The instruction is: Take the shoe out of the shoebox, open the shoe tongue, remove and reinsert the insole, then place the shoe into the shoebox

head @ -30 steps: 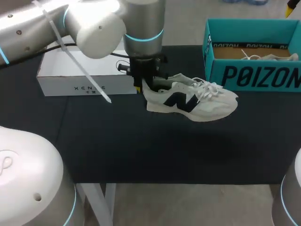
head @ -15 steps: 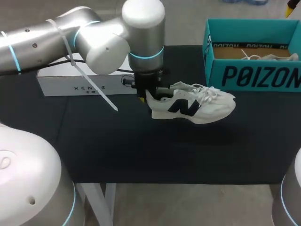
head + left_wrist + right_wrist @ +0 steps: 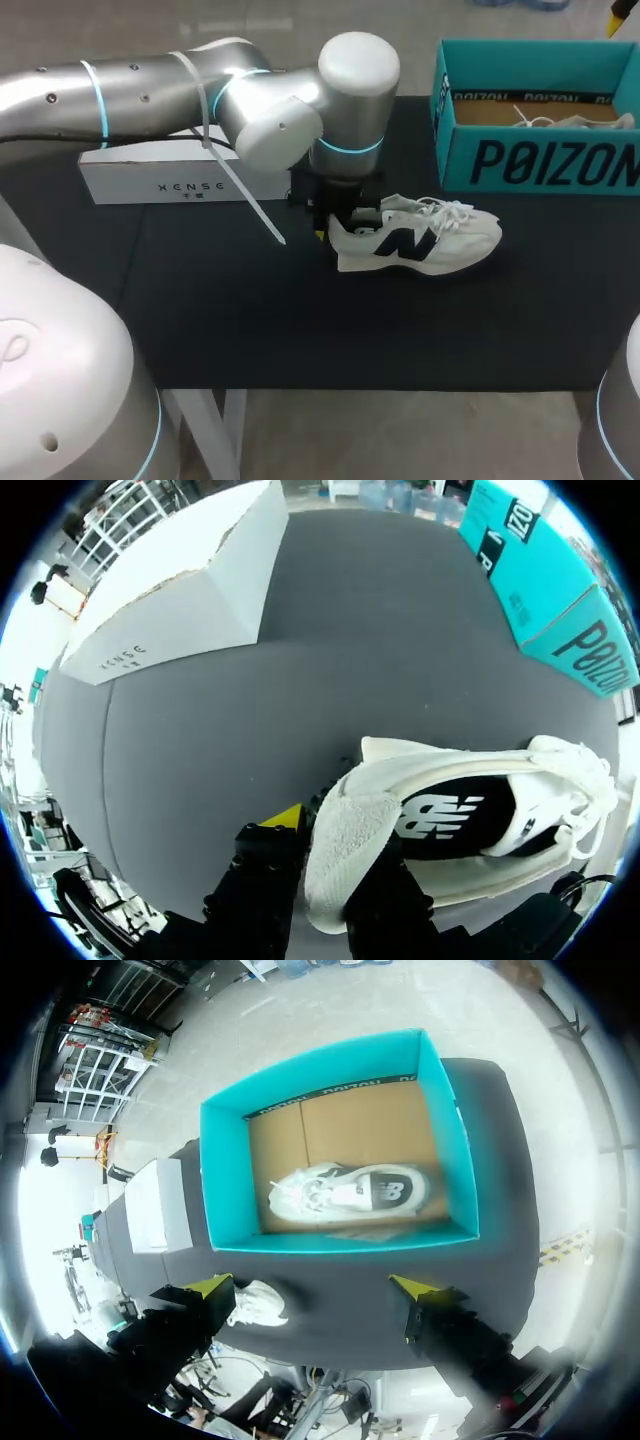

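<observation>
Shoe (image 3: pixel 452 233), dark logo (image 3: pixel 392 243) on its side, gripped by left hand (image 3: pixel 335 228).

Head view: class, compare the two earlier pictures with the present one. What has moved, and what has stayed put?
The left gripper, still shut on the heel of the shoe, carried it rightward and nearer the camera, lowering it towards the table. The teal shoebox, the second shoe inside it and the white box stayed where they were.

Head view high behind; left wrist close on shoe (image 3: pixel 445 778); right wrist high above shoebox (image 3: pixel 340 1243).
</observation>
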You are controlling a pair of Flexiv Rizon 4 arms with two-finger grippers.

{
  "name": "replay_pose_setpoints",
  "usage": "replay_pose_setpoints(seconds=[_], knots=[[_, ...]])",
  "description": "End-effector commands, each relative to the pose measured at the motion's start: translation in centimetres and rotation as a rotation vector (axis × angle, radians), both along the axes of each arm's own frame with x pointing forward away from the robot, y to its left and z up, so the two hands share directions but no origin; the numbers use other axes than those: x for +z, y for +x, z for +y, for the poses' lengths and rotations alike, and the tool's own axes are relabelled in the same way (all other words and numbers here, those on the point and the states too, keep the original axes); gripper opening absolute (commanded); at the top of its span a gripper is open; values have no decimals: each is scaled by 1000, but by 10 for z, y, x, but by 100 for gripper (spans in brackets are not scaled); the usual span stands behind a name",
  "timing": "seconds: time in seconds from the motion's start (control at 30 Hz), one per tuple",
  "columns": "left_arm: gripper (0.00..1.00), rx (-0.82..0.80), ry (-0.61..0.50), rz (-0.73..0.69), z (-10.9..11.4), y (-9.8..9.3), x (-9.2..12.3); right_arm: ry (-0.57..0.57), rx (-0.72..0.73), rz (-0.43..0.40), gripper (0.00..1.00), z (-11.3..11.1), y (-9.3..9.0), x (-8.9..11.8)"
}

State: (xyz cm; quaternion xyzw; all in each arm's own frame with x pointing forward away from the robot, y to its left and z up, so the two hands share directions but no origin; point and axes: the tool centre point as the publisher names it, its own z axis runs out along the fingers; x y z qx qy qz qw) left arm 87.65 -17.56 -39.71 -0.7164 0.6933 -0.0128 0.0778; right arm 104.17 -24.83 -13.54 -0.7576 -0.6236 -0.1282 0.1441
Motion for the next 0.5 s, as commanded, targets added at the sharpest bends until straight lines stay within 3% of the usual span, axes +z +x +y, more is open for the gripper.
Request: replay_pose_setpoints(seconds=[0.03, 0.13, 0.17, 0.2, 0.23, 0.5], knots=[[0, -7, 2, 49, 0, 2, -18, -1, -1, -1, 100, 0, -1, 0], [0, -20, 32, 67, 4, 0, -27, -1, -1, -1, 100, 0, -1, 0], [17, -17, 44, 76, 5, 0, -28, -1, -1, -1, 100, 0, -1, 0], [89, -15, 44, 94, 6, 0, -27, -1, -1, -1, 100, 0, -1, 0], [100, -24, 36, 87, 7, 0, -23, -1, -1, -1, 100, 0, -1, 0], [100, -93, 15, 1, 11, -3, 34, -1, -1, -1, 100, 0, -1, 0]])
